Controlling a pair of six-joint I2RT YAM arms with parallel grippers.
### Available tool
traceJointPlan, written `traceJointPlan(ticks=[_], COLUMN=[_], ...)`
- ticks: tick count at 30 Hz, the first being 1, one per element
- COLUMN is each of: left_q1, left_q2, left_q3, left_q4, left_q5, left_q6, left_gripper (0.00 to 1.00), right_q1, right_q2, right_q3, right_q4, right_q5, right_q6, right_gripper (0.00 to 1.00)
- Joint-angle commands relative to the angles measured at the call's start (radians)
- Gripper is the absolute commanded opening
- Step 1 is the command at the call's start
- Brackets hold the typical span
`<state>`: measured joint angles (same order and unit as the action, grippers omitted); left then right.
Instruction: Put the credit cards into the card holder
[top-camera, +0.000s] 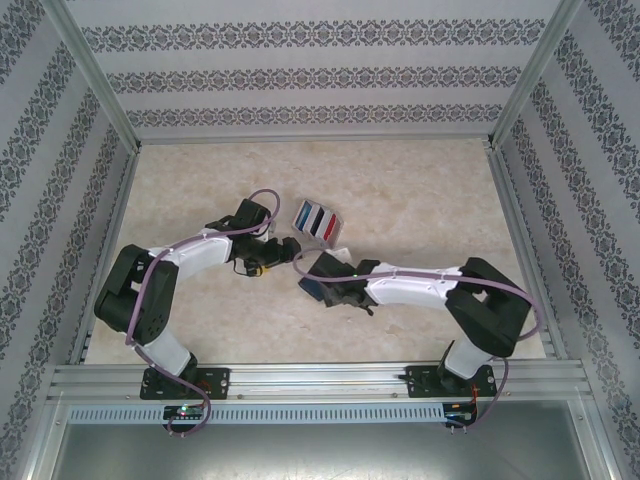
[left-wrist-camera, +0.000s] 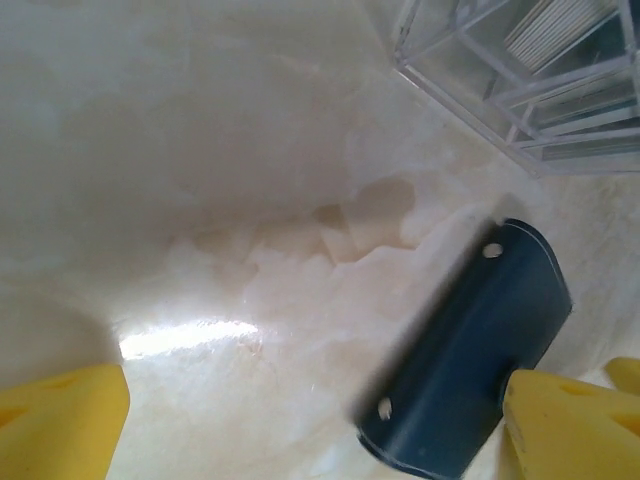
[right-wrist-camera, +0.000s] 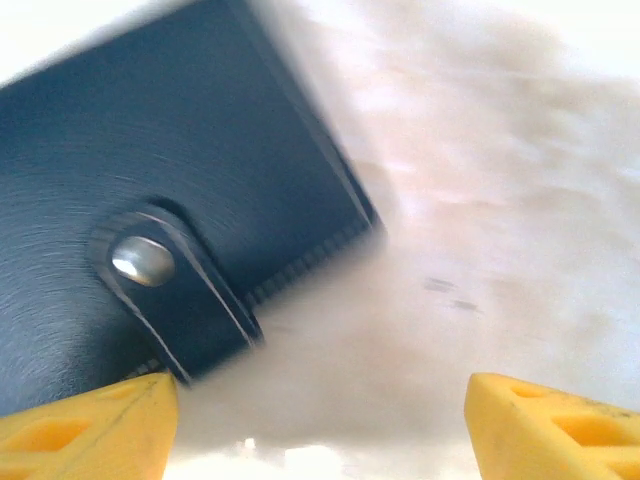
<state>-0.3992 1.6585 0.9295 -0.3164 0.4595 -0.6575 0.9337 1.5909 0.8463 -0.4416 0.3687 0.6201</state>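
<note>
Top external: credit cards (top-camera: 318, 219) not yet moved, all slotted in clear case (left-wrist-camera: 520, 110). Card holder (right-wrist-camera: 180, 160) flat on counter (top-camera: 420, 190), strap seemingly snapped shut. Left hand (left-wrist-camera: 320, 420) and right hand (right-wrist-camera: 320, 420) open, empty.

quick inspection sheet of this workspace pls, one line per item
surface: beige marbled table, no spills seen
job's things: navy wallet lying on the table, snap strap across its face; red, dark and whitish cards standing in the clear case
clutter: clear case just beyond the wallet; nothing else seen
grippers: left gripper open, empty, beside the wallet; right gripper open, empty, at the wallet's edge
cables: purple cables looping along both arms
surroundings: patterned walls, metal frame at the near edge
</note>
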Motion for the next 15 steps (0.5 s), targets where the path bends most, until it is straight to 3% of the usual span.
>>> traceJointPlan(ticks=[1,5,11,15], left_q1=[-0.009,-0.040,-0.107,-0.114], left_q2=[0.039,0.069,0.080,0.106], left_q3=[0.018,0.003,0.003,0.025], left_q4=[0.067,0.157,0.143,0.053], left_q5=[0.046,0.133,0.164,0.173], left_q6=[0.011,-0.010,0.027,0.037], left_gripper=[0.97,0.91,0.75,0.63], right_q1=[-0.083,-0.161,-0.278,-0.305], right_q2=[-0.121,-0.239,-0.303,-0.313], right_q3=[-0.076,-0.156,-0.206,-0.215], right_q4=[-0.060,0.016,0.185,0.251], right_q5=[0.114,0.041,-0.360,-0.479], right_q6=[0.090,0.058,0.006,0.052], right_gripper=[0.76,0.77,0.77,0.76])
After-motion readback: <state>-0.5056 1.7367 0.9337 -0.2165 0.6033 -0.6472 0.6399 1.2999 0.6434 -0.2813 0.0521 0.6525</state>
